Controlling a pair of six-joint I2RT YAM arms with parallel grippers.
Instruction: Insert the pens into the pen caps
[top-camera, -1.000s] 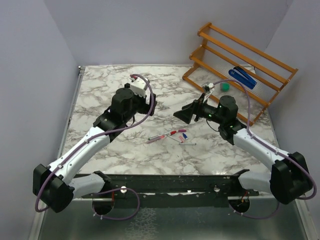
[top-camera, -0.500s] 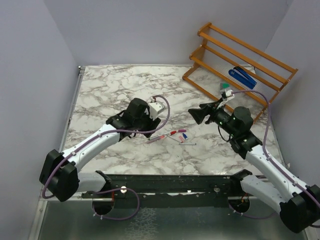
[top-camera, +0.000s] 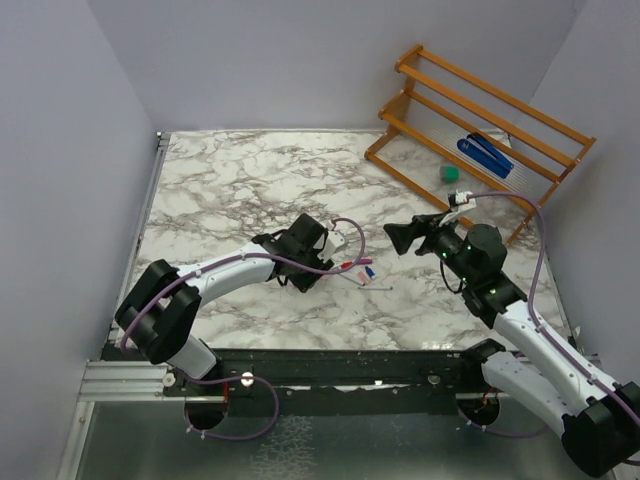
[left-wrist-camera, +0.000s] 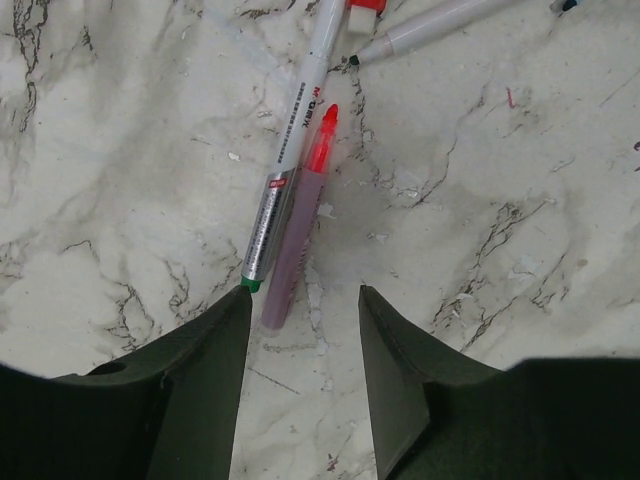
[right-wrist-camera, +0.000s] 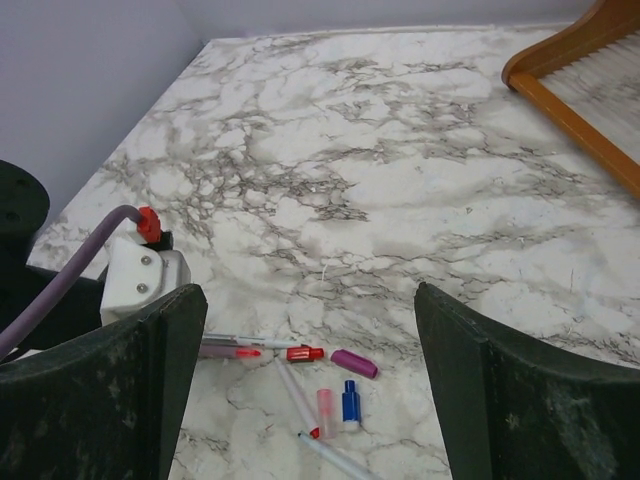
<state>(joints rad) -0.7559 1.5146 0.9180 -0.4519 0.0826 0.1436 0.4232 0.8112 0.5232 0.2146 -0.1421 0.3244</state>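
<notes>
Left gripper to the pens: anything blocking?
Nothing visible. The left gripper is open, and the pink pen and the white pen lie side by side right ahead of its jaws.

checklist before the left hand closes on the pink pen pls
1. Left hand open: ok.
2. Pink pen end in the gap: ok, though off-centre.
3. White pen clear of the grasp: not ok, it lies against the pink pen, its green end by one finger.
4. Hand low enough to grip: cannot tell.
5. Right hand open and empty: ok.
6. Red cap lying free: ok.
</notes>
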